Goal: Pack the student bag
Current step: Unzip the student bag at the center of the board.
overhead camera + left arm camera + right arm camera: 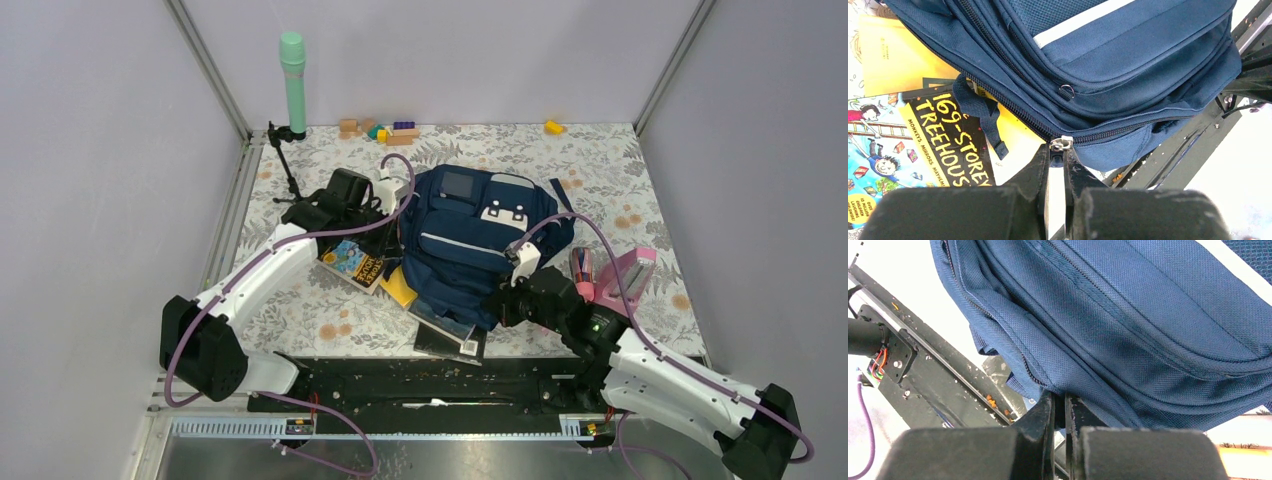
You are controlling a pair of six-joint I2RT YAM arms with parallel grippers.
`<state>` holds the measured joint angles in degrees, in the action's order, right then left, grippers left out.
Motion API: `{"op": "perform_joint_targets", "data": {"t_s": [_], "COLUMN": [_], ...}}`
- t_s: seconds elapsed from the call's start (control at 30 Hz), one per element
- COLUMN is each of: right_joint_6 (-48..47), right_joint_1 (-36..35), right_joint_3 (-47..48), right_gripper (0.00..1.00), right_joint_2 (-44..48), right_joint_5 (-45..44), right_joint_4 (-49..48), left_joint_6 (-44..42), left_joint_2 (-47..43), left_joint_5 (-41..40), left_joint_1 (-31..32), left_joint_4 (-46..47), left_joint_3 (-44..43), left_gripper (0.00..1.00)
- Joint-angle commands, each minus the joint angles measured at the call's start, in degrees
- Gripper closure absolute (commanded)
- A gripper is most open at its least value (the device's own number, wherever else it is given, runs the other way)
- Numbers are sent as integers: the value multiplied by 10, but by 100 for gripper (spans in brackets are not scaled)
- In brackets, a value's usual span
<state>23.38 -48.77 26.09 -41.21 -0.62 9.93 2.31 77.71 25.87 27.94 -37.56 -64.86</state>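
The navy student bag [478,235] lies in the middle of the table, its front with grey-white stripes facing up. My left gripper [393,224] is at the bag's left side. In the left wrist view it [1057,153] is shut on the dark pull tab below the silver zipper slider [1061,143]; the zipper runs closed to the right of the slider. My right gripper [500,300] is at the bag's near right corner. In the right wrist view it [1060,401] is shut on a fold of the bag's fabric [1128,330].
The "169-Storey Treehouse" book [948,140] and a yellow book [893,65] lie partly under the bag's left side. A dark flat book [450,338] sticks out at the near edge. A pink pencil case [622,278] lies to the right. Wooden blocks [385,130] and a green cylinder [292,80] stand at the back.
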Motion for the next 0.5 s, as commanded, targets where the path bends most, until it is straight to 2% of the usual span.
{"op": "perform_joint_targets", "data": {"t_s": [0.0,0.47], "right_joint_6": [-19,-33], "right_joint_1": [-4,-4], "right_joint_3": [21,42], "right_gripper": [100,100], "right_joint_2": [-13,-41], "right_joint_5": [-37,-49], "right_joint_4": [-23,-53], "left_joint_6": [-19,-37], "left_joint_2": [-28,5], "left_joint_5": [37,19], "left_joint_1": [6,41], "left_joint_4": [-7,-54], "left_joint_3": [-38,-56], "left_gripper": [100,100]}}
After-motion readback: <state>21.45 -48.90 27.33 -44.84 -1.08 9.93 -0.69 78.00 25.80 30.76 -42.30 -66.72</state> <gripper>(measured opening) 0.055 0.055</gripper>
